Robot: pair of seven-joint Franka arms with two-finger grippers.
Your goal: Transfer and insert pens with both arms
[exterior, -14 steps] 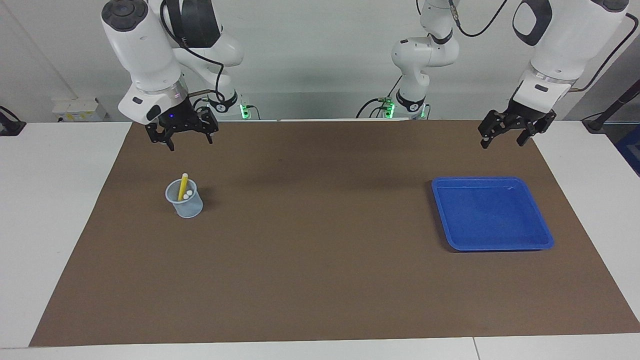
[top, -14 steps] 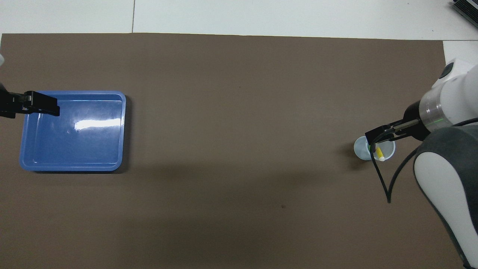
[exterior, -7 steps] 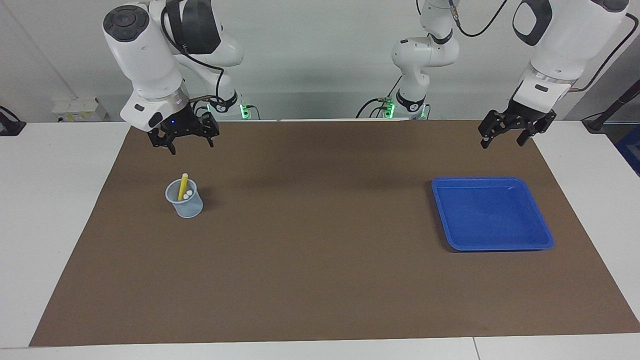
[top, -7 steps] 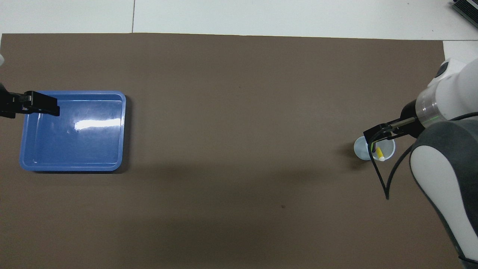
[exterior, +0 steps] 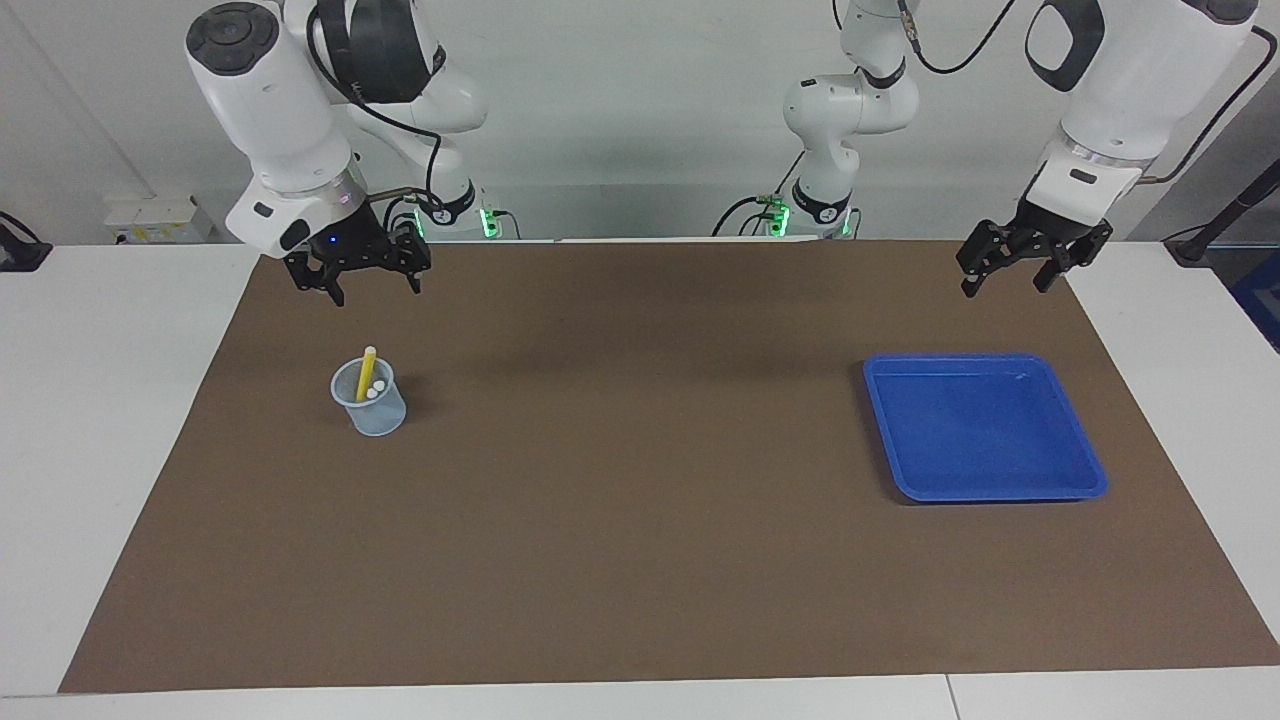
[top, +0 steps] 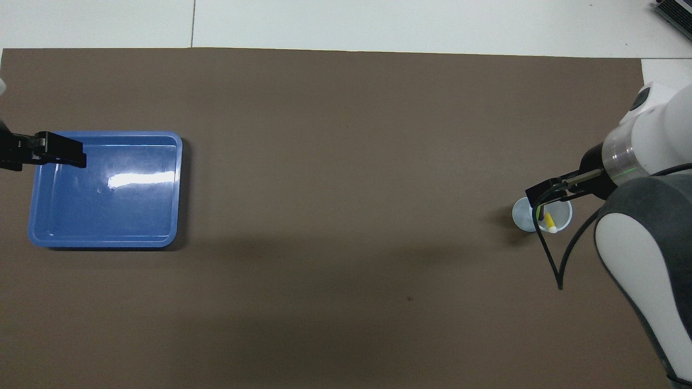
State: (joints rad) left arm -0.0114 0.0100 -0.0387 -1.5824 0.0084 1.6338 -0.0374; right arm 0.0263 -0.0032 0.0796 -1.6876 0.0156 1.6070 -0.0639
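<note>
A pale translucent cup (exterior: 372,408) (top: 523,215) stands on the brown mat toward the right arm's end of the table. A yellow pen (exterior: 366,371) (top: 548,221) leans in it, sticking out above the rim. Beside it, two whitish cap ends (exterior: 372,392) show inside the cup, their barrels mostly hidden. My right gripper (exterior: 378,292) hangs open and empty in the air, over the mat near the cup. My left gripper (exterior: 1005,289) hangs open and empty, high over the blue tray (exterior: 1090,480) (top: 178,189).
The blue tray holds nothing. The brown mat (exterior: 640,520) covers most of the white table. The white bases of my two arms, with green lights (exterior: 830,120), stand at the robots' edge. A black cable (top: 551,259) loops off the right arm near the cup.
My right gripper has hardly moved. The left arm has stayed still.
</note>
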